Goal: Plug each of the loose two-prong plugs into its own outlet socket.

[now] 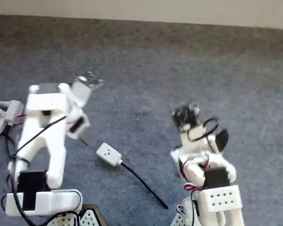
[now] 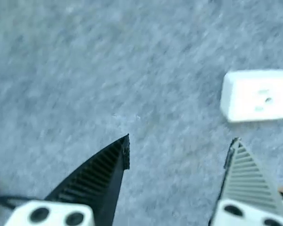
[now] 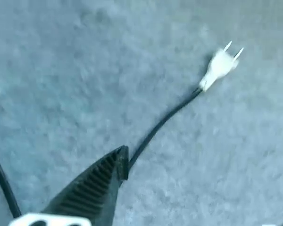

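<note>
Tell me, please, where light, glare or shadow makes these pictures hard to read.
High view: soft, even light on the carpet, no hard shadows. Left wrist view: the white socket block glares, its slots faint. Right wrist view: the white plug glares too, its prongs catching light.

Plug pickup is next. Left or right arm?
Probably right. The plug lies on the carpet ahead of the right gripper, and its cord runs past the black finger. The left gripper, open, faces the socket instead.

grey carpet [image 1: 146, 61] carries a white outlet socket [image 1: 108, 154] and a corded white plug [image 3: 220, 64].
</note>
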Controlling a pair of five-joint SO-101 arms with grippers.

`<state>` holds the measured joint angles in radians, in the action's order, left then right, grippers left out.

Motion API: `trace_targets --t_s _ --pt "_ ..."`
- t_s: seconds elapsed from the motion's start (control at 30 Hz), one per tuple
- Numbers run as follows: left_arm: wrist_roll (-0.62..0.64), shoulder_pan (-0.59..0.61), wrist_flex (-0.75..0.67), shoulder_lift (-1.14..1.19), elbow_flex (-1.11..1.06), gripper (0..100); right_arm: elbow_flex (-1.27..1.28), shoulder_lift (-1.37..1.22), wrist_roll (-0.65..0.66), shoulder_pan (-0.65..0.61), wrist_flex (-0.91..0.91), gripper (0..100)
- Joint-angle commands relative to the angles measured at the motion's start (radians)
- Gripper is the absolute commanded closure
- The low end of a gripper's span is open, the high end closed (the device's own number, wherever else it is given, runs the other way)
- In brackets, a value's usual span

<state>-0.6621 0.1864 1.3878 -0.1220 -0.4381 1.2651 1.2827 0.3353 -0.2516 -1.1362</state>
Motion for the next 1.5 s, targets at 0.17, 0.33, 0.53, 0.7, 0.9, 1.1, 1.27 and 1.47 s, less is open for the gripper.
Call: trace_targets --t_s 0.17,0.33,0.53,0.7,0.9,1.1,1.27,1.47 --pt "0.029 -0.128 -0.081 -0.035 -0.094 67 0.087 0.004 0.008 0.108 0.056 48.5" --pt "0.029 -0.153 -0.166 -0.030 -0.147 67 0.087 -0.105 -0.071 0.108 0.122 48.5" --pt "0.078 -0.225 -0.373 -0.028 -0.242 67 0.087 -0.182 -0.072 0.108 0.156 48.5" --pt "0.106 -0.223 -0.486 0.039 -0.231 67 0.087 -0.182 -0.072 0.108 0.156 48.5" --pt "0.109 -0.154 -0.503 0.318 -0.024 67 0.087 -0.182 -0.072 0.107 0.151 48.5" --pt "0.110 -0.125 -0.354 0.466 0.220 69 0.087 -0.182 -0.072 0.107 0.153 48.5" --pt "0.187 -0.105 -0.210 0.579 0.389 72 0.087 -0.182 -0.072 0.107 0.151 48.5" --pt "0.115 0.005 -0.061 0.628 0.415 72 0.087 -0.183 -0.072 0.107 0.151 48.5"
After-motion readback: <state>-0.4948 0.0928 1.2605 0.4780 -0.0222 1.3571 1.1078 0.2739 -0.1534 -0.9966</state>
